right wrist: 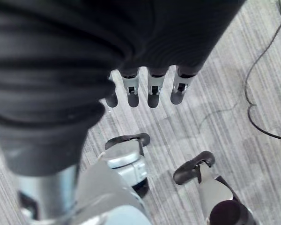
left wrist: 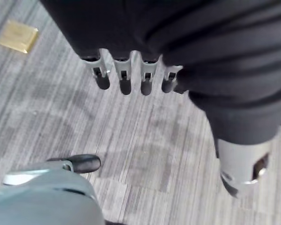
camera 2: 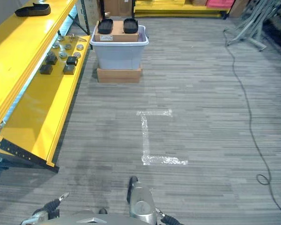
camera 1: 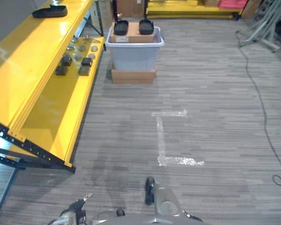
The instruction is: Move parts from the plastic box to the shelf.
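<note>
Left wrist view – left hand (left wrist: 131, 79) fingers straight, thumb cut off.

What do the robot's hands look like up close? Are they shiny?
Each hand wears a dark ribbed cover over its back and wrist. The left hand has a row of silver fingers ending in dark rounded tips, plus a thick silver thumb. The right hand looks the same. The metal parts look smooth and slightly shiny.

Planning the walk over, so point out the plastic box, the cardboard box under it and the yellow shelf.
plastic box (camera 1: 134, 56), left eye view, front wall.
cardboard box (camera 1: 133, 76), left eye view, front face.
yellow shelf (camera 1: 51, 110), left eye view, bare lower deck.
</note>
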`<state>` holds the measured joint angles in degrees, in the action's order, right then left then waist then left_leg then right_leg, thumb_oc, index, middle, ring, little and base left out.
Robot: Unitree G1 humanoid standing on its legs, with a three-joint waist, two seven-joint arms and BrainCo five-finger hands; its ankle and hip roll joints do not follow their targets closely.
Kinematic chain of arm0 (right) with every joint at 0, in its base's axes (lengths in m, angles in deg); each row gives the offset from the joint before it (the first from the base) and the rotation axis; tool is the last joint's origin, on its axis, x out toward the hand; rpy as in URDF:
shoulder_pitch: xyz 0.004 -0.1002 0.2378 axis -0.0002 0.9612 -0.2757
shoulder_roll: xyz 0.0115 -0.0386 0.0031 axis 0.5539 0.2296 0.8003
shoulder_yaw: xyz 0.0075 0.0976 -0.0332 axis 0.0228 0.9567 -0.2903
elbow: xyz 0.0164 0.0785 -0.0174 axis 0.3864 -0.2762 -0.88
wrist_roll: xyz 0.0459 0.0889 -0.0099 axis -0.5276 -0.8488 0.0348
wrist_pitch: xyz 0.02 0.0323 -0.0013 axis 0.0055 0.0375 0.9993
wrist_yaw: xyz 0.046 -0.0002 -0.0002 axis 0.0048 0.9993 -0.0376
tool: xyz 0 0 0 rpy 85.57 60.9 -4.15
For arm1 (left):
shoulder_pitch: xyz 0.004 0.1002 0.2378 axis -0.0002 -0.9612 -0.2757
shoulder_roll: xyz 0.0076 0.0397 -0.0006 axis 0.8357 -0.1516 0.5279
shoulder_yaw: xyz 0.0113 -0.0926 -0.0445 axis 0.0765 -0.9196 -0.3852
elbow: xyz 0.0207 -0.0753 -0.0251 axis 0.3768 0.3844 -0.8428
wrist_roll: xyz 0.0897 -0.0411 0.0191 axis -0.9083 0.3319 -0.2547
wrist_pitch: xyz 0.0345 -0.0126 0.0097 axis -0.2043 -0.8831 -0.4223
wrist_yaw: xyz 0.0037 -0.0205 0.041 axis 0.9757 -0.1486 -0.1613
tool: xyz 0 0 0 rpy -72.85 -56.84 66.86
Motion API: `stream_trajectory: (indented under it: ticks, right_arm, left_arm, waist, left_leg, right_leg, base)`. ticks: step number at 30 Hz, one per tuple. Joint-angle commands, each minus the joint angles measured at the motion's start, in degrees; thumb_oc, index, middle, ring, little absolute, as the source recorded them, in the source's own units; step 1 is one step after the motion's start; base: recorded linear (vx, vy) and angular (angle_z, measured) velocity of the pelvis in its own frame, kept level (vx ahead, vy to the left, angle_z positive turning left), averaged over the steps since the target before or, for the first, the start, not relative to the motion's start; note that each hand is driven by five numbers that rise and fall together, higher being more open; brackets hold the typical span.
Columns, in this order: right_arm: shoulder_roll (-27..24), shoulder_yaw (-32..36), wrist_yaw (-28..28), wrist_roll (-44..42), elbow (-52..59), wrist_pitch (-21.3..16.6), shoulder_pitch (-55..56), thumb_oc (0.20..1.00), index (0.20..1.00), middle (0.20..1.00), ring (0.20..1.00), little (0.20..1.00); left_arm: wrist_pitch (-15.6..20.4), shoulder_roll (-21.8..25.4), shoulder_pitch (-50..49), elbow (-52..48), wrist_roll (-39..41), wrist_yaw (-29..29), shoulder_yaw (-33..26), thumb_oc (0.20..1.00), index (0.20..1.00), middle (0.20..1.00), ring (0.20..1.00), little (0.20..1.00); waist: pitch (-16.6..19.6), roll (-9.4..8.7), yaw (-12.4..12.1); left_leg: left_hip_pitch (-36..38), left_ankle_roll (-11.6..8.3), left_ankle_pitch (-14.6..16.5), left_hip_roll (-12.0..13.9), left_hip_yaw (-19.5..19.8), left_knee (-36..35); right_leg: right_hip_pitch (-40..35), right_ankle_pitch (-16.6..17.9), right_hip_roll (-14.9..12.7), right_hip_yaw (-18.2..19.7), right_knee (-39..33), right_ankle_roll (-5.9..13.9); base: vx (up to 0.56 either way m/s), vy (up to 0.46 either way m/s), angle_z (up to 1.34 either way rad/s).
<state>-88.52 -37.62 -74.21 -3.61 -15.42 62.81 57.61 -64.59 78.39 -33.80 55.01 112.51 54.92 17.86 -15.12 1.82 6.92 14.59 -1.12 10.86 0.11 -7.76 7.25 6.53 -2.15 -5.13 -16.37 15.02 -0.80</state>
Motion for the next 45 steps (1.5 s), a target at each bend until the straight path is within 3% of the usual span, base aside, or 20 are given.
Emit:
stream_trajectory:
  ticks: [1,2,4,6,8,12,15,17,18,20,24,27,32,34,37,38,40,41,42,45]
  right_arm:
    - [-0.6,-2.7,-1.5,5.5,-1.3,1.2,-1.7,1.000,1.000,1.000,1.000,1.000]
    - [-0.8,-3.2,-1.1,6.9,-1.2,-0.1,-1.3,1.000,1.000,1.000,1.000,1.000]
    - [-1.1,-2.7,-0.2,3.4,0.0,-3.2,-3.1,1.000,1.000,1.000,1.000,1.000]
    - [-1.7,-2.3,-0.1,1.4,1.5,-4.2,-4.2,1.000,1.000,1.000,1.000,1.000]
    - [-2.5,-2.8,0.3,1.8,2.3,-4.2,-4.8,1.000,1.000,1.000,1.000,1.000]
    - [-2.7,-4.2,0.2,1.9,1.1,-3.6,-6.6,1.000,1.000,1.000,1.000,1.000]
    - [-1.8,-4.4,-0.1,3.0,1.0,-1.7,-6.7,1.000,1.000,1.000,1.000,1.000]
    - [-0.9,-4.6,0.4,5.9,1.1,-1.2,-6.3,1.000,1.000,1.000,1.000,1.000]
    - [-0.1,-5.3,-0.1,5.3,0.4,-1.6,-6.3,1.000,1.000,1.000,1.000,1.000]
    - [0.5,-5.9,-0.4,5.1,0.3,-2.1,-6.4,1.000,1.000,1.000,1.000,1.000]
    - [1.8,-7.0,0.8,5.3,0.9,-2.4,-5.7,1.000,1.000,1.000,1.000,1.000]
    - [1.3,-7.5,0.3,6.5,0.4,-1.3,-4.9,1.000,1.000,1.000,1.000,1.000]
    - [0.8,-7.0,1.2,5.9,-1.2,-0.6,-3.5,1.000,1.000,1.000,1.000,1.000]
    - [0.0,-5.8,1.5,4.0,-1.7,-0.6,-3.5,1.000,1.000,1.000,1.000,1.000]
    - [-2.0,-4.7,2.1,4.7,0.4,-1.0,-3.9,1.000,1.000,1.000,1.000,1.000]
    - [-2.7,-4.1,2.2,3.5,0.7,-2.1,-4.0,1.000,1.000,1.000,1.000,1.000]
    - [-3.5,-2.8,2.4,1.1,1.9,-3.0,-5.3,1.000,1.000,1.000,1.000,1.000]
    - [-3.5,-2.7,2.8,1.1,2.6,-3.5,-5.7,1.000,1.000,1.000,1.000,1.000]
    - [-3.5,-2.7,2.8,1.2,2.7,-3.7,-5.7,1.000,1.000,1.000,1.000,1.000]
    - [-3.0,-3.9,4.9,1.4,2.1,-5.0,-6.5,1.000,1.000,1.000,1.000,1.000]
  left_arm:
    - [2.5,0.5,3.1,-0.7,3.0,-0.4,-1.1,1.000,1.000,1.000,1.000,1.000]
    - [2.0,-0.1,3.5,-1.6,2.2,0.2,-1.6,1.000,1.000,1.000,1.000,1.000]
    - [2.7,-0.8,2.9,-1.9,-0.5,0.9,-0.8,1.000,1.000,1.000,1.000,1.000]
    - [3.9,-0.8,1.4,-2.0,-0.9,1.4,0.1,1.000,1.000,1.000,1.000,1.000]
    - [4.3,-0.2,0.3,-1.8,-1.3,1.7,0.5,1.000,1.000,1.000,1.000,1.000]
    - [4.7,0.4,-0.8,-1.0,-2.0,1.7,-0.5,1.000,1.000,1.000,1.000,1.000]
    - [5.4,1.2,-0.4,-1.0,-1.1,1.3,-0.2,1.000,1.000,1.000,1.000,1.000]
    - [5.3,1.8,0.8,-1.1,-1.5,0.8,-0.5,1.000,1.000,1.000,1.000,1.000]
    - [5.9,2.0,1.8,-0.9,-1.1,-0.1,0.0,1.000,1.000,1.000,1.000,1.000]
    - [6.4,2.3,2.2,-1.0,-0.2,-0.5,0.6,1.000,1.000,1.000,1.000,1.000]
    - [5.4,4.0,4.1,-3.8,1.3,-0.7,0.6,1.000,1.000,1.000,1.000,1.000]
    - [3.8,4.2,5.4,-4.5,3.2,-1.2,0.6,1.000,1.000,1.000,1.000,1.000]
    - [2.4,3.3,6.1,-3.5,3.2,-1.4,0.9,1.000,1.000,1.000,1.000,1.000]
    - [1.5,1.7,5.2,-2.2,2.4,-1.9,0.5,1.000,1.000,1.000,1.000,1.000]
    - [1.6,0.1,4.1,-1.2,2.1,-1.7,-0.6,1.000,1.000,1.000,1.000,1.000]
    - [1.2,-0.1,4.2,-1.5,0.6,-1.3,-0.6,1.000,1.000,1.000,1.000,1.000]
    - [1.7,-0.5,3.3,-1.3,-0.1,-0.8,0.1,1.000,1.000,1.000,1.000,1.000]
    - [2.5,-0.5,2.0,-1.1,-0.7,-0.4,0.2,1.000,1.000,1.000,1.000,1.000]
    - [2.7,-0.5,1.4,-1.2,-1.5,-0.2,0.3,1.000,1.000,1.000,1.000,1.000]
    - [3.3,0.6,0.8,-1.0,-3.2,-0.1,0.7,1.000,1.000,1.000,1.000,1.000]
  waist:
    - [2.5,-2.96,-1.8]
    - [1.7,-4.10,-3.3]
    - [0.7,-3.49,-6.2]
    - [0.5,-1.74,-8.3]
    - [0.2,-1.38,-10.6]
    - [1.7,-1.99,-12.9]
    - [2.9,-3.40,-13.3]
    - [3.2,-3.28,-13.4]
    - [2.7,-1.61,-13.3]
    - [2.2,-1.00,-13.0]
    - [0.5,-0.44,-10.8]
    - [0.1,-1.88,-7.8]
    - [0.5,-2.05,-5.0]
    - [1.0,-2.06,-4.7]
    - [0.5,-3.96,-5.8]
    - [0.2,-4.50,-6.4]
    - [0.1,-3.62,-7.3]
    - [-0.1,-2.26,-8.8]
    - [0.1,-1.82,-9.7]
    - [1.7,-2.17,-11.7]
  left_leg:
    - [-8.0,-1.78,-12.6,4.9,-2.4,30.3]
    - [-19.2,-0.77,-12.5,6.6,-2.7,38.0]
    - [-22.5,0.28,-12.4,3.3,-6.0,17.9]
    - [-25.3,-1.66,-18.6,2.0,-6.0,0.3]
    - [-29.0,-2.83,-23.0,1.7,-2.7,-4.3]
    - [-27.6,-0.73,-19.7,0.1,-3.4,-6.4]
    - [-25.3,2.87,-16.0,-2.1,-3.7,-4.4]
    - [-23.2,5.56,-13.7,-3.2,-3.8,-3.6]
    - [-19.4,7.35,-11.4,-3.0,-2.5,-3.3]
    - [-17.0,7.81,-10.4,-2.9,-2.1,-3.7]
    - [-10.8,6.43,-9.3,-2.8,0.5,-6.7]
    - [-8.2,6.27,-6.7,-4.7,3.3,-6.9]
    - [-5.9,6.17,-4.0,-5.3,6.1,-5.5]
    - [-7.0,4.75,-3.7,-4.3,6.1,2.6]
    - [-18.8,0.41,-13.0,-2.5,4.4,31.7]
    - [-23.2,0.81,-13.1,-1.0,3.4,32.5]
    - [-23.2,0.85,-12.7,1.2,0.8,17.2]
    - [-23.5,-0.41,-16.2,0.3,2.0,3.9]
    - [-24.8,-1.10,-18.6,0.3,2.9,0.9]
    - [-24.1,0.40,-15.0,-0.3,0.8,-2.8]
  right_leg:
    - [-4.2,2.0,1.7,2.8,-8.0,-0.21]
    - [-8.2,1.3,1.8,3.8,-10.3,-1.08]
    - [-12.5,-0.6,3.2,5.1,-11.9,0.24]
    - [-15.2,-2.3,6.2,7.1,-12.4,0.78]
    - [-18.4,-4.4,7.9,9.8,-12.2,0.28]
    - [-22.1,-7.9,7.8,11.9,-10.1,1.09]
    - [-21.7,-5.4,5.5,10.3,-0.7,3.49]
    - [-17.9,1.0,2.4,7.4,13.6,7.17]
    - [-10.0,5.4,-2.8,4.5,26.7,8.17]
    - [-6.7,5.1,-5.1,3.2,27.8,7.42]
    - [-3.0,2.1,-3.2,0.3,9.9,6.33]
    - [0.3,5.7,0.1,3.4,-4.8,7.17]
    - [2.5,7.1,1.8,6.2,-7.3,6.22]
    - [0.4,4.2,2.9,6.5,-6.1,3.78]
    - [-6.6,2.1,2.9,7.2,-9.5,0.33]
    - [-8.4,1.7,2.7,7.2,-10.3,-0.05]
    - [-11.4,0.1,3.6,8.0,-11.9,0.61]
    - [-13.8,-1.3,5.2,9.6,-12.4,1.23]
    - [-14.7,-2.0,5.9,10.2,-12.5,1.14]
    - [-16.7,-5.6,5.1,8.4,-11.0,1.96]
  base:
    - [0.76,-0.466,0.15]
    - [0.67,-0.243,-0.06]
    - [0.79,0.022,-0.30]
    - [0.69,0.143,-0.64]
    - [0.63,0.100,-0.58]
    - [0.41,0.132,-0.77]
    - [0.41,0.177,-0.39]
    - [0.46,0.275,0.04]
    - [0.40,0.258,-0.11]
    - [0.38,0.131,-0.18]
    - [0.37,-0.057,0.20]
    - [0.36,-0.101,0.55]
    - [0.41,-0.110,0.68]
    - [0.48,-0.198,0.81]
    - [0.50,-0.304,0.30]
    - [0.50,-0.173,0.01]
    - [0.58,0.131,0.00]
    - [0.56,0.240,0.01]
    - [0.49,0.211,-0.15]
    - [0.29,0.162,-0.65]
